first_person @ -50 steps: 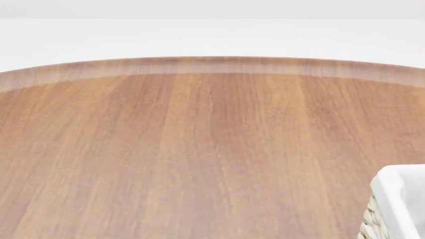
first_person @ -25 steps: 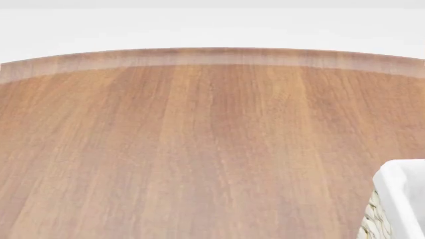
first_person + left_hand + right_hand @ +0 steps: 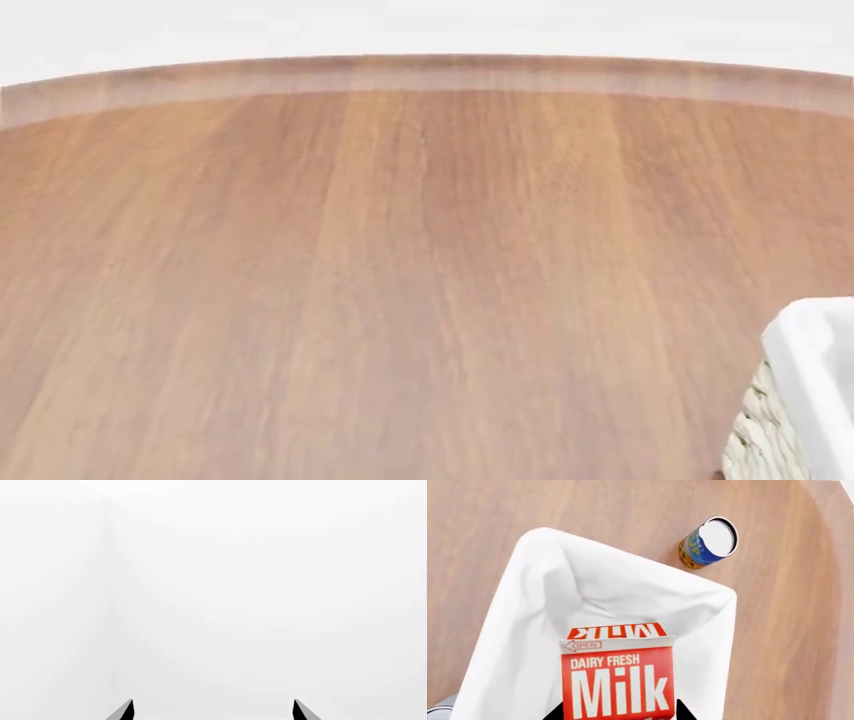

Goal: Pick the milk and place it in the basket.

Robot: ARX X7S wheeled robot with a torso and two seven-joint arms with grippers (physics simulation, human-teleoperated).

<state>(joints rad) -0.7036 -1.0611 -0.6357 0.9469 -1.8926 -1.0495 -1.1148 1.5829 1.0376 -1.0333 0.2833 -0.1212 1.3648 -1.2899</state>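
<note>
In the right wrist view the milk [image 3: 617, 680], with its red top and white "Milk" lettering, sits between the two dark fingertips of my right gripper [image 3: 618, 712], which is shut on it. The carton is held over the open inside of the basket [image 3: 594, 590], whose white liner fills most of that view. One corner of the basket [image 3: 811, 400], white liner over woven wicker, shows at the lower right of the head view. My left gripper [image 3: 212, 711] is open and empty, facing a blank white surface. Neither gripper shows in the head view.
A blue and yellow can [image 3: 708, 542] with a white lid stands on the wooden table [image 3: 627, 510] just outside the basket's far corner. The round table [image 3: 400, 250] ends at a curved far edge [image 3: 427, 75]. A grey object [image 3: 435, 714] is cut off beside the basket.
The head view has shifted: the table's far edge has moved up in the picture and the basket corner has moved up and slightly to the right.
</note>
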